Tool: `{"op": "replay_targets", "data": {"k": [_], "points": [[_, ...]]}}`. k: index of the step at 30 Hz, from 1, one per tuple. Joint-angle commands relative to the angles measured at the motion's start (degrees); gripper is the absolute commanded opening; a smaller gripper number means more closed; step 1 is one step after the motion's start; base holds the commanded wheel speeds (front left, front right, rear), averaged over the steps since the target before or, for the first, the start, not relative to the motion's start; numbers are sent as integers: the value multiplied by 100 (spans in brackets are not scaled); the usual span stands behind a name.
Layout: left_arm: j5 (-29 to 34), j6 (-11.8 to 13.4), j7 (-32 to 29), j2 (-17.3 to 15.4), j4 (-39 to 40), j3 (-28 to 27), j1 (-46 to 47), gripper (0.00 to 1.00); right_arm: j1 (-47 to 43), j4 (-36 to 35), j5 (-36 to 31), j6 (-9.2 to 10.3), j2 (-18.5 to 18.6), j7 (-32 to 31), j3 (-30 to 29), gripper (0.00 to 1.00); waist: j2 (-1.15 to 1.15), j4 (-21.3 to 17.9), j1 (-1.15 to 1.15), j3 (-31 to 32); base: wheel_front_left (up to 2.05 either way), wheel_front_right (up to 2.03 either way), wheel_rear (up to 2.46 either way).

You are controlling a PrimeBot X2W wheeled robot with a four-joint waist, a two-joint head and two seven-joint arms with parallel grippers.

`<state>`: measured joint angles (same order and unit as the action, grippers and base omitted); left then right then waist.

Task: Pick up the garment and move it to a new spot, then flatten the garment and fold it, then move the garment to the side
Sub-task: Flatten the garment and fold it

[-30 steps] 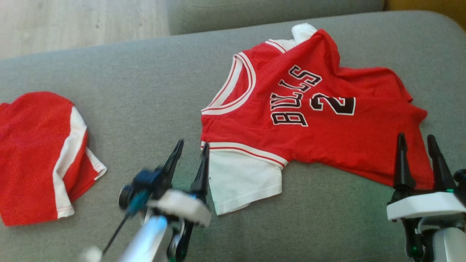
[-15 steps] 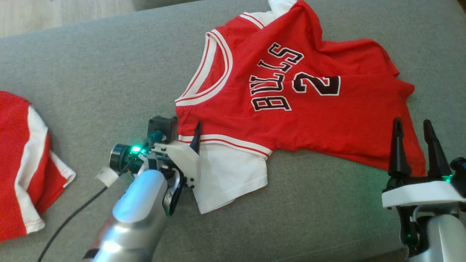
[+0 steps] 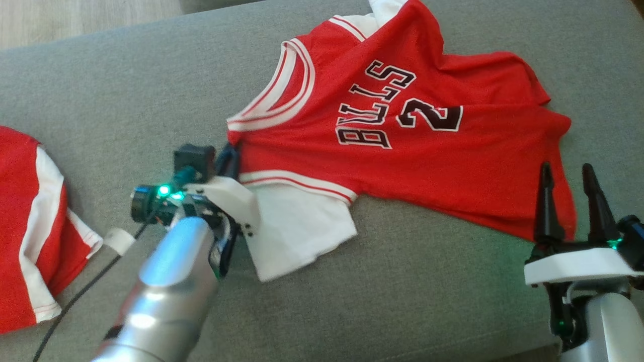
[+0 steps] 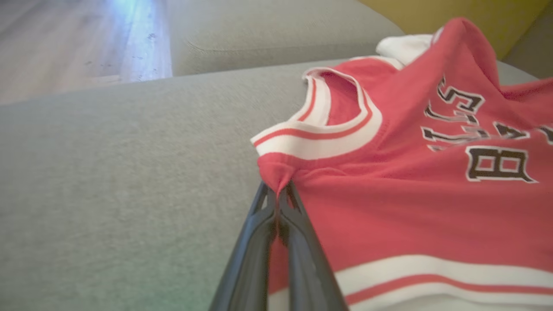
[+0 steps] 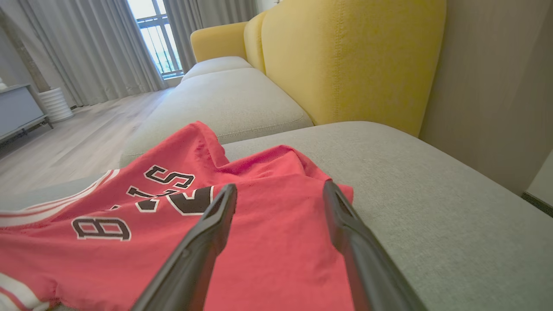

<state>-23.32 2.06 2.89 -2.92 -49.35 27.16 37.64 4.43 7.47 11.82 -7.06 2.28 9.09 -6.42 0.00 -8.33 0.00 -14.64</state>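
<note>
Red jersey [image 3: 402, 151] lies spread on the grey sofa cushion [image 3: 151, 90], its long axis running in the head view from the neckline [image 3: 282, 85] at about 9 o'clock to the hem at about 3 o'clock. The left jaws are clamped together on a pinch of red cloth at the shoulder just beside the neckline, so the bulk of the jersey lies toward 2 o'clock from them. The right jaws stand apart and empty over the hem corner at 4 o'clock, nearer that end. A lift now would likely hang from the collar end alone.
</note>
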Motion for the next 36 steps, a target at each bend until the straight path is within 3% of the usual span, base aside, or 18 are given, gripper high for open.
{"op": "replay_targets", "data": {"k": [1, 6, 11, 12, 13, 23, 29, 36], "points": [[-40, 68, 137, -189, 103, -260, 332, 0, 223, -183, -119, -43, 60, 76, 158, 100, 0, 19, 0, 1, 0, 0, 0], [-102, 186, 399, -404, -116, -448, 520, 0, 235, -192, -176, -43, 60, 71, 167, 100, 0, 70, 0, -5, 0, 0, 0], [-130, 143, 571, -507, -319, -480, 627, 0, 218, -185, -187, -43, 60, 87, 227, 100, 0, 123, 0, -49, 0, 0, 0], [-131, 129, 625, -509, -353, -476, 639, 36, 221, -181, -186, -43, 60, 91, 238, 100, 0, 132, 0, -56, 0, 0, 0], [-139, 102, 689, -499, -379, -471, 643, 100, 225, -178, -183, -43, 60, 95, 245, 100, 0, 142, 0, -58, 0, 0, 0], [-217, 126, 1194, -499, 63, -663, -39, 100, 2, -177, -71, -43, 60, 212, 373, 100, 0, 361, 0, 300, 0, 0, 0], [177, 489, 1208, -580, 1676, -954, -1160, 100, -248, -148, -181, -43, 60, 282, 370, 100, 0, 571, 0, 614, 0, 0, 0], [276, 527, 1209, -365, 2647, -966, -2407, 100, -318, -70, -248, -43, 60, 248, 403, 100, 0, 750, 0, 925, 0, 0, 0]]}}
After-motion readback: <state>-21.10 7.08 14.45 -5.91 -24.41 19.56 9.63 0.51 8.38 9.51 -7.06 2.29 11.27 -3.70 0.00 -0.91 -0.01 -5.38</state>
